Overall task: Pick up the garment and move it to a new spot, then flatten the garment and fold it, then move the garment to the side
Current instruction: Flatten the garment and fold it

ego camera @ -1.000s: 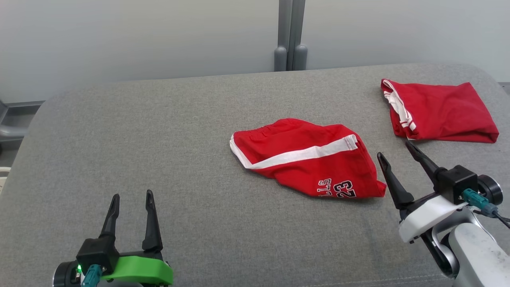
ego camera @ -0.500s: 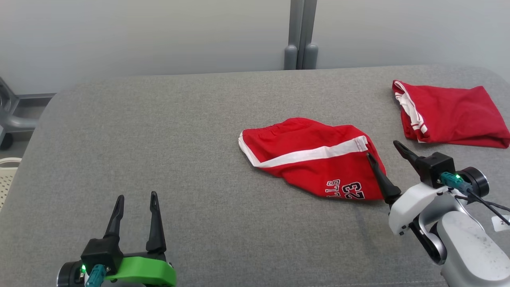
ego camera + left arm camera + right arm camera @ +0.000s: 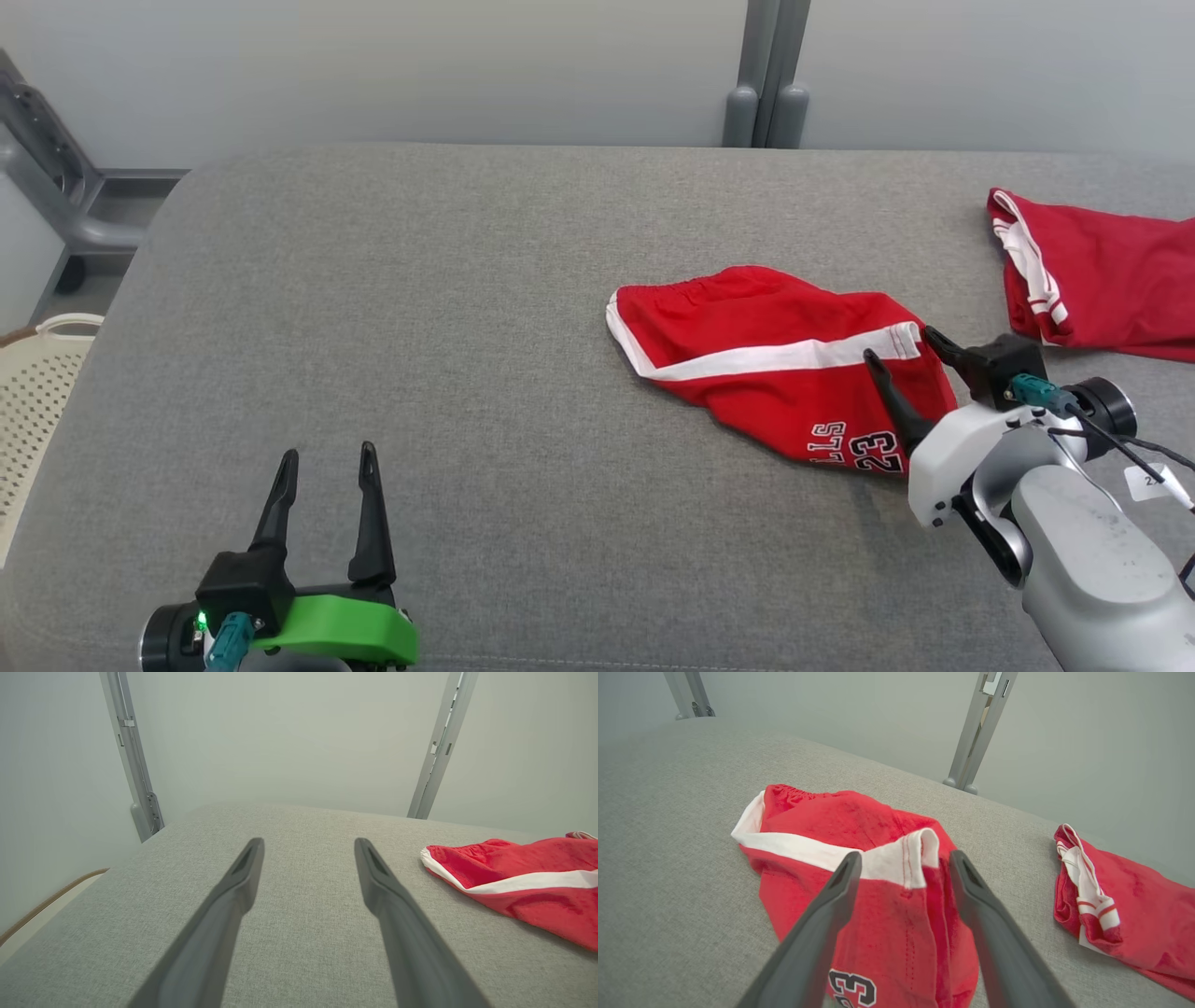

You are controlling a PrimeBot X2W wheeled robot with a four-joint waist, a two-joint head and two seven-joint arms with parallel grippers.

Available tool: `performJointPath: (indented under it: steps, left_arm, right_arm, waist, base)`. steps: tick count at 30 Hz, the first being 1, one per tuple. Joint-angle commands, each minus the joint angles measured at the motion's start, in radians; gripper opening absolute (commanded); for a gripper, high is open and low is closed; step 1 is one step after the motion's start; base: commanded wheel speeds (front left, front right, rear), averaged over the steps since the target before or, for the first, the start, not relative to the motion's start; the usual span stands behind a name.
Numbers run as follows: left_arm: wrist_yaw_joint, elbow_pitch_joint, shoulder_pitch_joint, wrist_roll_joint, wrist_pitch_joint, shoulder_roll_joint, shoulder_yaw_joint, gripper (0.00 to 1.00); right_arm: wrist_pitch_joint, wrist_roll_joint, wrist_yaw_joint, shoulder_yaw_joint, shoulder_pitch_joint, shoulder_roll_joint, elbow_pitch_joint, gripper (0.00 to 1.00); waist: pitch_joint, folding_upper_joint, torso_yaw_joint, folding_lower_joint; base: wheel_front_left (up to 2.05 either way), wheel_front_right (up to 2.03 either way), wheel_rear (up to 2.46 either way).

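Right wrist view: we see our right claw (image 3: 906, 855) spread, one finger on each side of the white-striped hem corner of the red shorts (image 3: 859, 816), with nothing pinched. The shorts lie right of centre on the grey worktop (image 3: 420, 280). Our left claw (image 3: 329, 452) hangs spread over bare worktop, well apart. Another red garment (image 3: 1102, 289) lies far right.

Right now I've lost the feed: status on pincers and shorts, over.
Left pincer open over bare grey fabric table. Right pincer open, astride white-striped hem of red number-23 shorts, no grip yet. Second red garment apart, far right, no obstruction.
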Motion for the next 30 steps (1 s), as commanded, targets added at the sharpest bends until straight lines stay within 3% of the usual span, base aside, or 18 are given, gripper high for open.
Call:
performJointPath:
  steps: [1, 2, 5, 16, 30]
  left_arm:
    - [0.0, -0.002, -0.018, -0.01, -0.003, 0.002, -0.003, 1.0]
    - [0.002, -0.003, -0.02, -0.01, -0.003, 0.002, -0.004, 1.0]
    - [0.005, -0.004, -0.02, -0.011, -0.003, 0.002, -0.007, 1.0]
    - [0.013, -0.004, -0.019, -0.018, -0.003, 0.002, -0.008, 1.0]
    - [0.011, 0.001, -0.032, -0.022, -0.003, 0.002, -0.012, 1.0]
  right_arm:
    - [-0.013, 0.002, -0.001, 0.002, -0.019, 0.001, 0.017, 0.75]
    - [-0.018, 0.001, -0.001, 0.004, -0.029, 0.005, 0.03, 0.49]
    - [-0.035, -0.006, -0.001, 0.014, -0.051, 0.013, 0.06, 0.0]
    - [-0.089, 0.018, -0.001, 0.061, -0.077, 0.004, 0.081, 0.0]
    - [-0.103, 0.081, -0.001, 0.202, 0.068, -0.085, -0.184, 0.0]
  waist:
    - [0.014, 0.0, 0.017, 0.0]
    - [0.017, 0.0, 0.02, 0.0]
    - [0.024, 0.0, 0.028, 0.0]
    - [0.027, 0.0, -0.005, 0.0]
    - [0.045, 0.0, -0.039, 0.0]
  base:
    - [0.0, 0.0, 0.0]
    - [0.0, 0.0, 0.0]
    - [0.0, 0.0, 0.0]
    - [0.0, 0.0, 0.0]
    - [0.0, 0.0, 0.0]
